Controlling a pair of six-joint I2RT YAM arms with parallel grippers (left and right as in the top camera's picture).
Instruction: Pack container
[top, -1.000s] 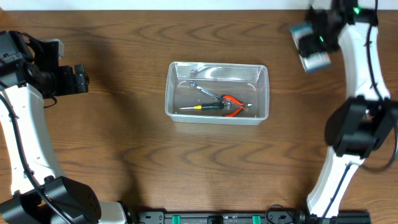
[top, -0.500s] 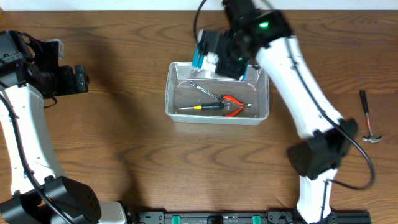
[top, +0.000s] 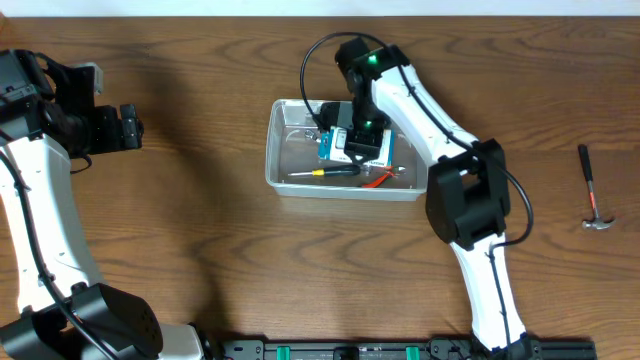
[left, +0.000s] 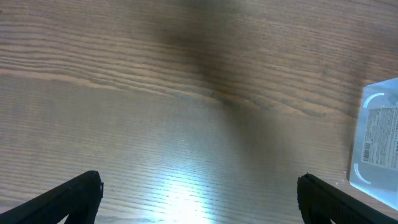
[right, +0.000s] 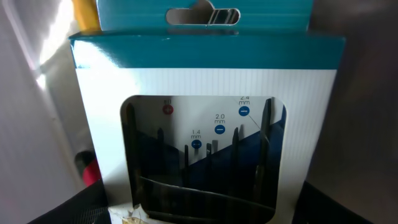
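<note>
The clear plastic container (top: 272, 150) sits at the table's middle. It holds a black-handled screwdriver (top: 318, 172) with a yellow collar and red-handled pliers (top: 378, 178). My right gripper (top: 358, 132) is shut on a small blue-and-white box of screwdrivers (top: 352, 147) and holds it inside the container's outline, over the tools. In the right wrist view the box (right: 205, 68) fills the space between my fingers (right: 205, 208). My left gripper (top: 130, 127) is open and empty at the far left, over bare wood (left: 200, 196). The container's labelled edge (left: 376, 143) shows at the right of the left wrist view.
A small hammer (top: 595, 190) with a dark handle lies on the table at the far right. The right arm stretches from the front edge across the container's right side.
My right gripper has carried the blue-and-white box from the far right corner over to the container and lowered it over the tools. The left arm has not moved.
</note>
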